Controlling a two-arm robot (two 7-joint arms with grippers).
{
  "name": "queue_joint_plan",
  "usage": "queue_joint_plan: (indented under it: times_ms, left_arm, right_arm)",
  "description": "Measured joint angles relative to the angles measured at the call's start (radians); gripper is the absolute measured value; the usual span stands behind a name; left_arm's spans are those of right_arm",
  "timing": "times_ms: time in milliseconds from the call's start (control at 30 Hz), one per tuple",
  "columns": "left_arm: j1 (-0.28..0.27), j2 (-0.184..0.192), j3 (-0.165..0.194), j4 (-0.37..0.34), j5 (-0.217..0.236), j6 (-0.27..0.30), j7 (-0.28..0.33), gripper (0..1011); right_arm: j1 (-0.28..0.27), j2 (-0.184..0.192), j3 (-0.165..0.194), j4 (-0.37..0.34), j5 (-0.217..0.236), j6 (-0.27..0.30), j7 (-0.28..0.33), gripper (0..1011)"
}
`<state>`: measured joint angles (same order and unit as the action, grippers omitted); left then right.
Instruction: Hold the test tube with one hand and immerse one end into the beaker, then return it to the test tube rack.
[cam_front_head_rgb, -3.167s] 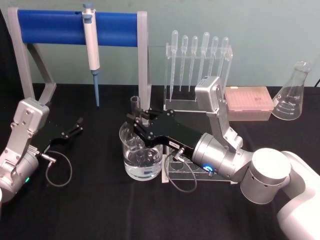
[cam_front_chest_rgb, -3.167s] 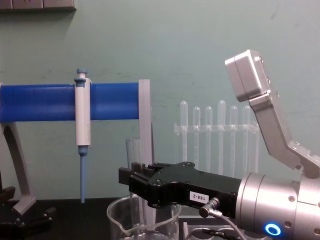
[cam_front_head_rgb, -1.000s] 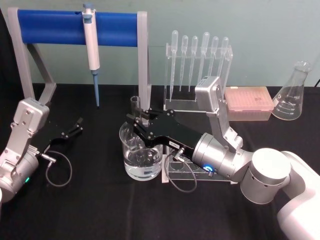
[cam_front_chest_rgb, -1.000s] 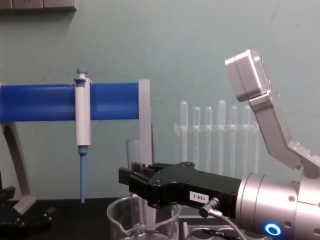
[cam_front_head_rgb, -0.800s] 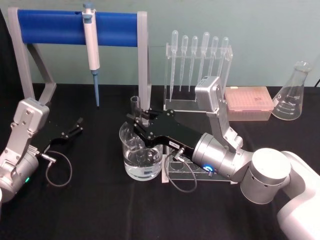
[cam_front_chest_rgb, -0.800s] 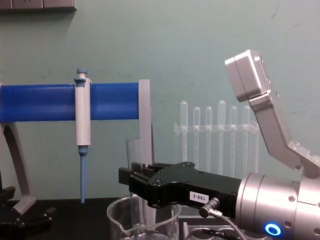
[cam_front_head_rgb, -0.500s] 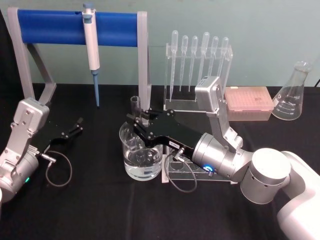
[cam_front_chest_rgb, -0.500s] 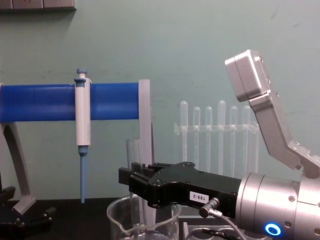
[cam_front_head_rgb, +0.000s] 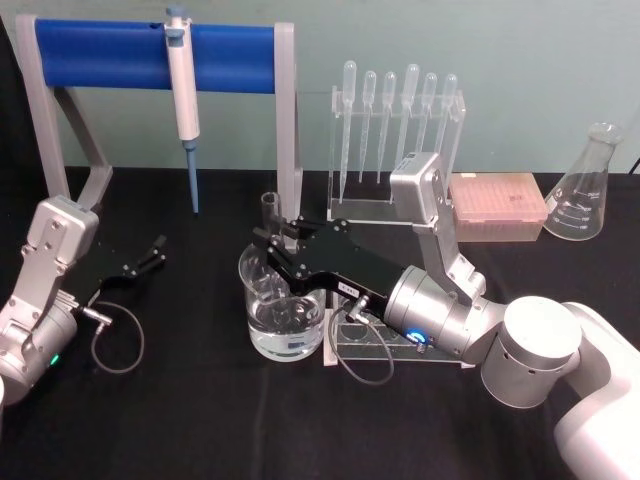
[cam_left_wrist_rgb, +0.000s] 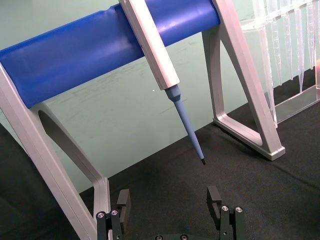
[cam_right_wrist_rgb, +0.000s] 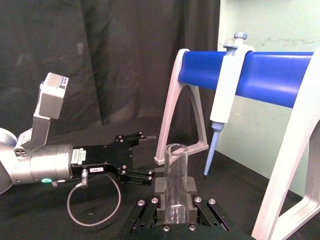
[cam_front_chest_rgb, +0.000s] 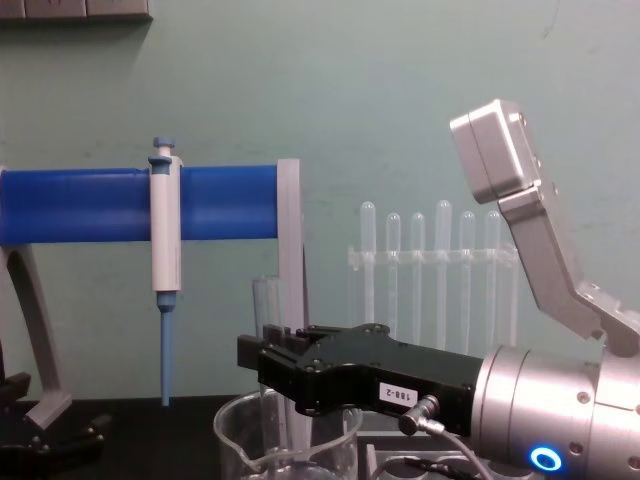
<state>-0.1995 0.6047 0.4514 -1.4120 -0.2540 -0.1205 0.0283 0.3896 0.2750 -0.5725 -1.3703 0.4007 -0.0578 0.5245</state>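
Head view shows the right gripper (cam_front_head_rgb: 272, 243) reaching in from the right over the beaker (cam_front_head_rgb: 284, 309), clenched on the test tube (cam_front_head_rgb: 269, 210), which stands upright with its open rim above the black fingers and its lower part going down inside the beaker. The beaker stands on the black worktop (cam_front_head_rgb: 200, 410) near its middle and holds clear liquid in its lower part; whether the tube's rounded end reaches the liquid cannot be told from here. In the right wrist view the tube (cam_right_wrist_rgb: 175, 182) rises straight up between the two gripper fingers (cam_right_wrist_rgb: 161, 196), gripped on both sides. In the chest view the right gripper (cam_front_chest_rgb: 262, 362) shows from the side above the beaker's rim (cam_front_chest_rgb: 285, 410), with the tube (cam_front_chest_rgb: 265, 305) sticking up behind it. The left gripper (cam_front_head_rgb: 153, 251) rests low at the left side of the worktop, well apart from the beaker, its jaws apart and holding nothing; the left wrist view shows its two fingertips (cam_left_wrist_rgb: 215, 197) spread over bare cloth. Behind, a white-and-blue pipettor (cam_front_head_rgb: 182, 95) hangs on a blue-barred stand (cam_front_head_rgb: 110, 55), a clear rack of plastic pipettes (cam_front_head_rgb: 395, 100) stands to its right, and a conical flask (cam_front_head_rgb: 585, 190) stands at the far right.
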Motion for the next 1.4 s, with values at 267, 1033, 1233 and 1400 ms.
queue_joint_plan:
  times_ms: [267,1033,1233,1400]
  left_arm:
    - [0.000,0.000,0.000,0.000,0.000,0.000,0.000,1000]
    - [0.000,0.000,0.000,0.000,0.000,0.000,0.000,1000]
    - [0.000,0.000,0.000,0.000,0.000,0.000,0.000,1000]
    - [0.000,0.000,0.000,0.000,0.000,0.000,0.000,1000]
  right_arm:
    - [0.000,0.000,0.000,0.000,0.000,0.000,0.000,224]
    - [0.000,0.000,0.000,0.000,0.000,0.000,0.000,224]
    - [0.000,0.000,0.000,0.000,0.000,0.000,0.000,224]
    - [0.000,0.000,0.000,0.000,0.000,0.000,0.000,224]
